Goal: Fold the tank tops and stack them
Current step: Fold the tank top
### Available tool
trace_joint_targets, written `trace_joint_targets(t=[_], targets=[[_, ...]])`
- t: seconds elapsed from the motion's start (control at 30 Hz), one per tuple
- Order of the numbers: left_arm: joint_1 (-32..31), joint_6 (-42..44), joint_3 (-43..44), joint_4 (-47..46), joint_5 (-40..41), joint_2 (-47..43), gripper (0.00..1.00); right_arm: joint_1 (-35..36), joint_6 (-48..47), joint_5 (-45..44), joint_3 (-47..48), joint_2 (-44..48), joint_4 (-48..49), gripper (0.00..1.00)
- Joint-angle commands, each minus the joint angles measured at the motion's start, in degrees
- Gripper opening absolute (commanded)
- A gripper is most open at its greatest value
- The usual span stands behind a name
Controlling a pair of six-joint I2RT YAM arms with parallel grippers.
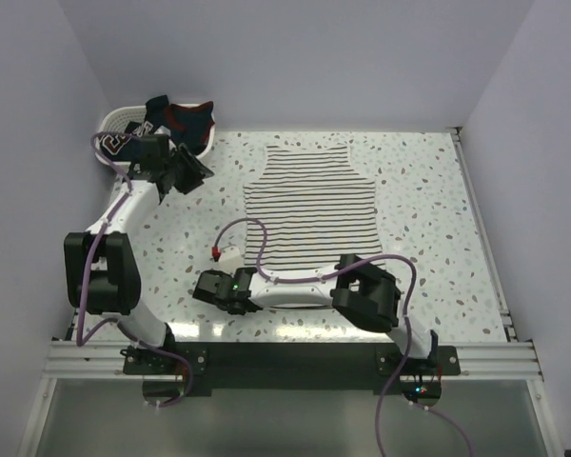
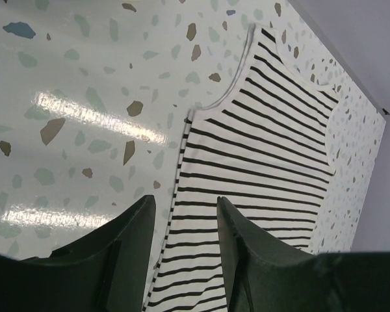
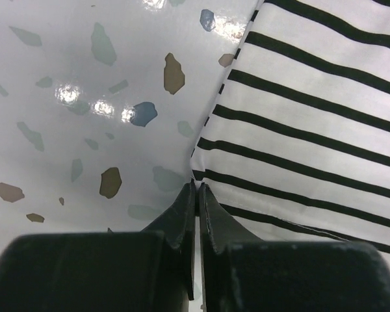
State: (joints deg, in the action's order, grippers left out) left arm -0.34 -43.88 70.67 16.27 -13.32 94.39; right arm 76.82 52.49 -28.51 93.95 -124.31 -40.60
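Right pincer (image 3: 196,190) closed tight at the edge of the striped tank top (image 3: 312,130), perhaps on cloth; left pincer (image 2: 185,207) agape, empty.

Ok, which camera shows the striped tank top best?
Top external: the whole striped tank top lies flat, straps to hem. Left wrist shows one side with an armhole; right wrist only a close-up of its edge.

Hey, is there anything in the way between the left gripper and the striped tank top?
Nothing visible. Only bare table lies between the open left gripper and the striped tank top, which is spread flat. The basket sits on the gripper's other side, off that path.
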Motion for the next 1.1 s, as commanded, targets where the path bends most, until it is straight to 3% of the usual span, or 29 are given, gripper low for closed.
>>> trace_joint_targets(t=[0.0, 0.2, 0.4, 0.63, 0.83, 1.07], targets=[[0.34, 0.46, -2.64, -4.83, -2.67, -0.26, 0.48, 0.18, 0.95, 2.83, -4.47, 3.45, 3.05, 0.00], [-4.13, 0.46, -8.62, -7.39, -2.50, -0.52, 0.51, 0.18, -0.90, 11.98, -18.70, 15.75, 13.87, 0.00], [-7.83, -2.09, -14.60, -12.23, -1.80, 2.02, 0.51, 0.18, 1.74, 13.48, -27.32, 25.51, 14.50, 0.00], [-10.47, -3.05, -10.84, -15.39, -0.83, 9.93, 0.51, 0.18, 2.62, 13.57, -28.74, 27.72, 13.79, 0.00], [-10.91, -0.78, -3.36, -10.48, 4.07, 16.26, 0.49, 0.18, 3.14, 13.75, -28.82, 28.51, 13.53, 0.00], [-11.61, 1.16, -0.36, -6.96, 7.96, 19.78, 0.43, 0.18, 3.15, 14.10, -28.91, 29.21, 13.44, 0.00]])
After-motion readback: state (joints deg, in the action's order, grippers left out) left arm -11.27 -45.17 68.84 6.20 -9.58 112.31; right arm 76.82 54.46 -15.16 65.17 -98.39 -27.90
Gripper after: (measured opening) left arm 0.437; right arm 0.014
